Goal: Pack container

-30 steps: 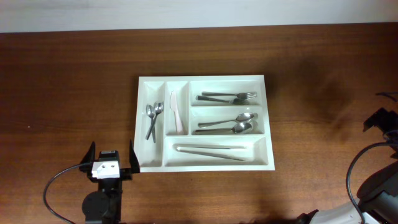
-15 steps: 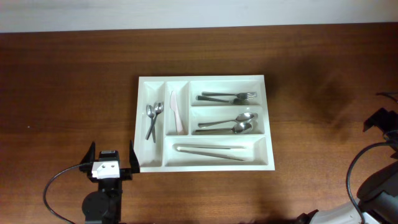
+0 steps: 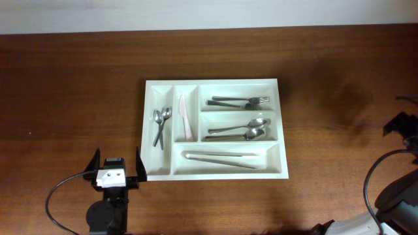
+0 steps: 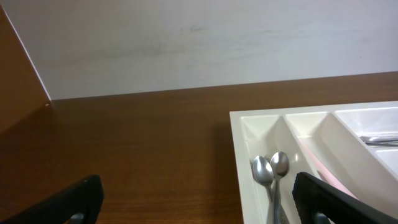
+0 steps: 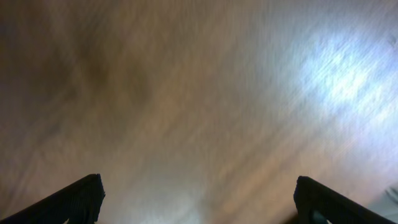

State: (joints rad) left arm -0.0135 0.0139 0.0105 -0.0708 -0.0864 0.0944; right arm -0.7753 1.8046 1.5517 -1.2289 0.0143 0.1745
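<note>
The white cutlery tray, the container (image 3: pixel 213 84), lies mid-table. It holds two small spoons (image 3: pixel 159 120) and a pink knife (image 3: pixel 185 117) in the narrow compartments, forks (image 3: pixel 240 102), two large spoons (image 3: pixel 243 130) and tongs (image 3: pixel 221 158) in the wide ones. My left gripper (image 3: pixel 117 164) is open and empty, just off the tray's front-left corner. The left wrist view shows the tray's rim (image 4: pixel 235 143) and small spoons (image 4: pixel 270 169) between its wide-spread fingers (image 4: pixel 74 198). My right gripper (image 5: pixel 199 199) is open and empty over bare blurred tabletop; the overhead view shows only part of that arm (image 3: pixel 400 124) at the right edge.
The brown wooden table (image 3: pixel 72 85) lies around the tray. A pale wall (image 4: pixel 186 43) runs along the far edge. Black cables (image 3: pixel 59 192) loop near the left arm's base and at the right edge (image 3: pixel 372 183).
</note>
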